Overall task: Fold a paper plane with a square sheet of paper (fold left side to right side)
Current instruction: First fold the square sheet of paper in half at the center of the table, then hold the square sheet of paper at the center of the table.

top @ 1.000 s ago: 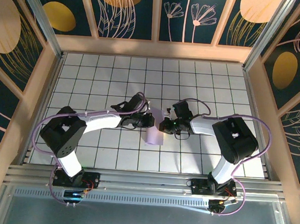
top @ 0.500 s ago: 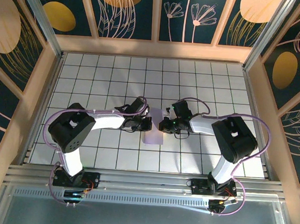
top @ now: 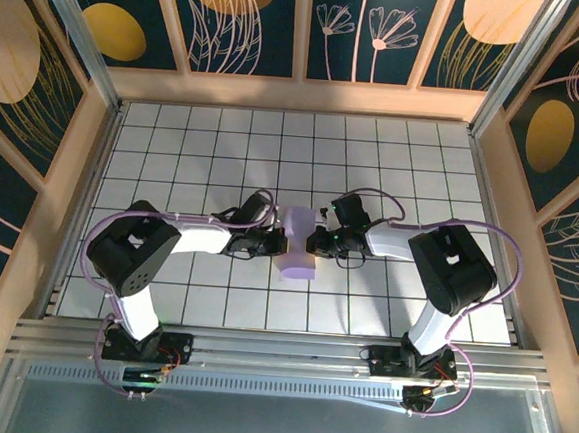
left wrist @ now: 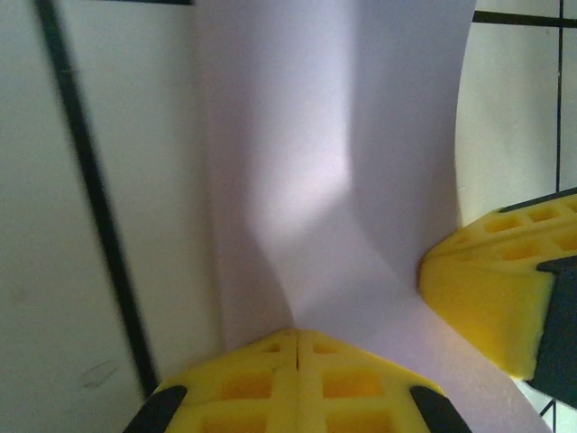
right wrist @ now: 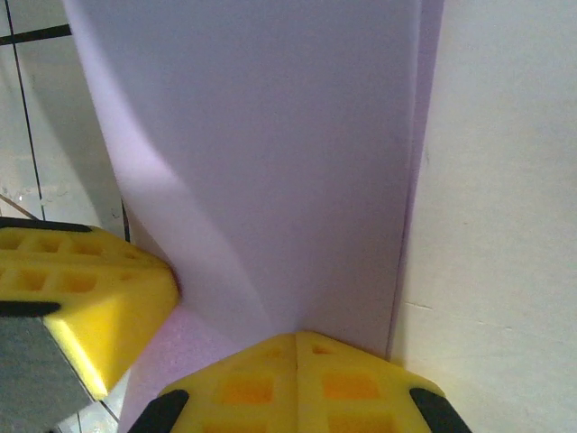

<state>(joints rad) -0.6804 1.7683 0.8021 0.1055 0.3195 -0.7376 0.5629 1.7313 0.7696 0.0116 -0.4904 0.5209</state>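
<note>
White gridded desk carries the work, and from its near edge the two arms reach inward to the middle. At that place the paper lies between them as a narrow lavender strip, with the long side running away from the bases. The left gripper is closed tight on its left edge, and the right gripper is closed tight on its right edge. The yellow fingers of the two come very near to each other, with the paper bowed up between them. At the right edge a second layer seems to show, so I judge that the left side is already brought over to the right. I see no flat, pressed crease yet. The nose and the wings of the plane are all left to do. Beyond the paper, bare tiles run to the dark walls painted with flowers.
</note>
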